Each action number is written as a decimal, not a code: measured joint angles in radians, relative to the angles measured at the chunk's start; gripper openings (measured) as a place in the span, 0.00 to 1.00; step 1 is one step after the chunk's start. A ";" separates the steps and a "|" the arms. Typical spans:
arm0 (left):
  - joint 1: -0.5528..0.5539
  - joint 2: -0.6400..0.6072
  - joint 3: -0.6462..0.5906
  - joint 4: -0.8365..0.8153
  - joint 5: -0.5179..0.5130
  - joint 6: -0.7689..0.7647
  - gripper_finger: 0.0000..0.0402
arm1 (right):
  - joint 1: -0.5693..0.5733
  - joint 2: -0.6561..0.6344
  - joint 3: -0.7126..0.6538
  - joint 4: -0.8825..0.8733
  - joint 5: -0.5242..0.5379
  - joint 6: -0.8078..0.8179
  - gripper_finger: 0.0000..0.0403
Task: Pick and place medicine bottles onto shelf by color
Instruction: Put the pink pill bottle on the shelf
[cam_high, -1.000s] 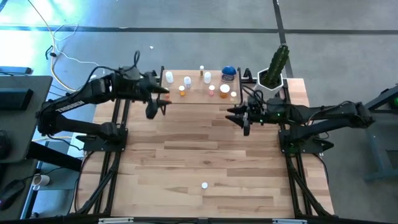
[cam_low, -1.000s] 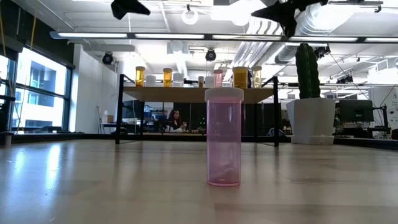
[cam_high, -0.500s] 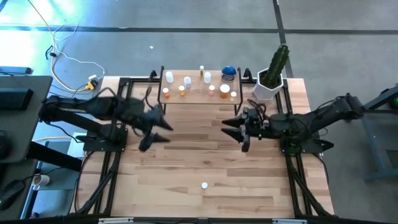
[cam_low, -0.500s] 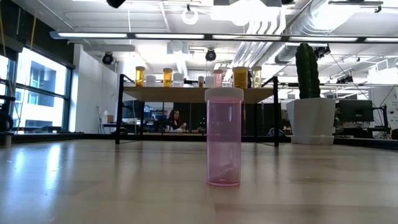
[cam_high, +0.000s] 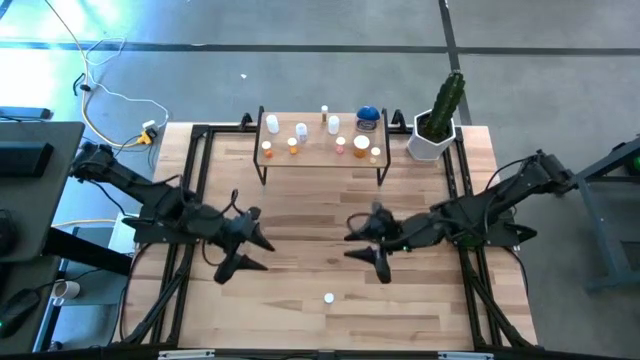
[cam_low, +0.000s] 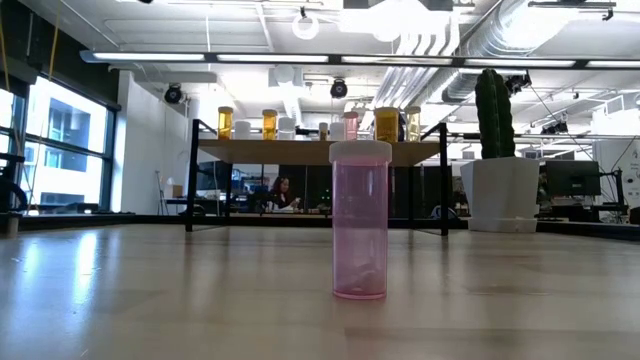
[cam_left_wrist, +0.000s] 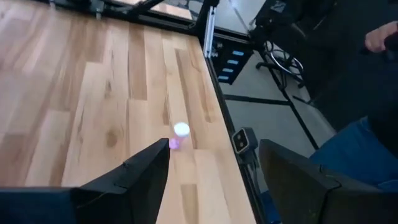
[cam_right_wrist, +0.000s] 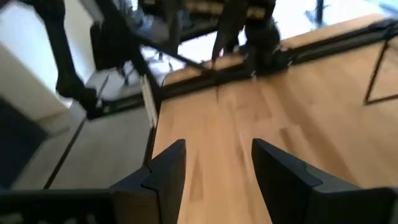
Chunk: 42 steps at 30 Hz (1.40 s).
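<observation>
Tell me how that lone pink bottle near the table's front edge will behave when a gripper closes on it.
The pink bottle stands tall and narrow on a small base, so a sideways nudge would probably tip it. It looks see-through and nearly empty, so likely light. Its round, smooth wall suggests it could slip in the fingers and roll across the table if it falls.

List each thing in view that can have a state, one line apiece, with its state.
pink bottle: upright on the table, white cap on, alone, ungripped.
shelf: standing at the table's far edge, bottles on top.
shelf bottles: upright, capped.
blue jar: upright on the shelf.
left gripper: open, empty, above the table.
right gripper: open, empty, above the table.
potted cactus: upright beside the shelf.
</observation>
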 joint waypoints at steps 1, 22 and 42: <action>-0.019 0.000 -0.006 0.002 -0.020 -0.019 0.59 | 0.008 0.015 0.000 -0.003 -0.010 0.000 0.43; -0.176 0.000 -0.048 0.050 -0.245 -0.170 0.59 | 0.068 0.383 -0.002 0.226 -0.232 -0.059 0.43; -0.176 0.000 -0.048 0.042 -0.280 -0.169 0.59 | 0.066 0.524 -0.002 0.260 -0.228 -0.220 0.43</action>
